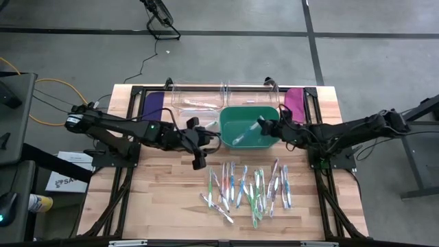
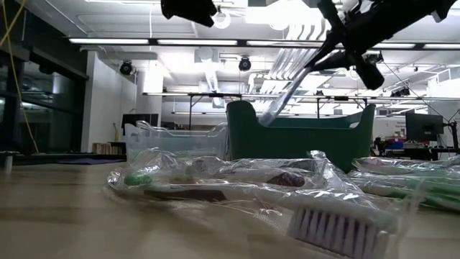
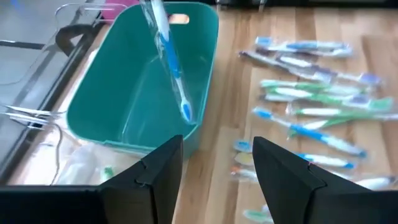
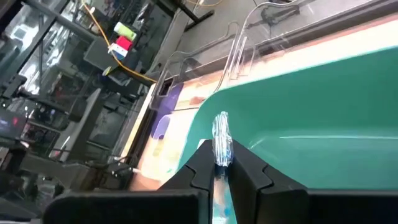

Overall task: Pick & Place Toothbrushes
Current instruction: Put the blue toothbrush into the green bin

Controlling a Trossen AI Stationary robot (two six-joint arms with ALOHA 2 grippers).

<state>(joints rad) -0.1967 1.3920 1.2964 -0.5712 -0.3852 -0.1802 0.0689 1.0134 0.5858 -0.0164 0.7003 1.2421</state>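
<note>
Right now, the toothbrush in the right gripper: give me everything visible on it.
The toothbrush is a blue and white stick in a clear wrapper. The right gripper is shut on one end; the rest slants down over the green bin, its lower tip inside the rim. In the low view it hangs above the bin's wall, touching nothing but the fingers. I cannot tell which end holds the bristles.

Bright overhead lighting, blurred wrist views

A green bin (image 1: 250, 140) stands beside 2 clear trays (image 1: 199, 99), flanked by a purple paddle (image 1: 152, 105) and a magenta paddle (image 1: 295, 103).
</note>
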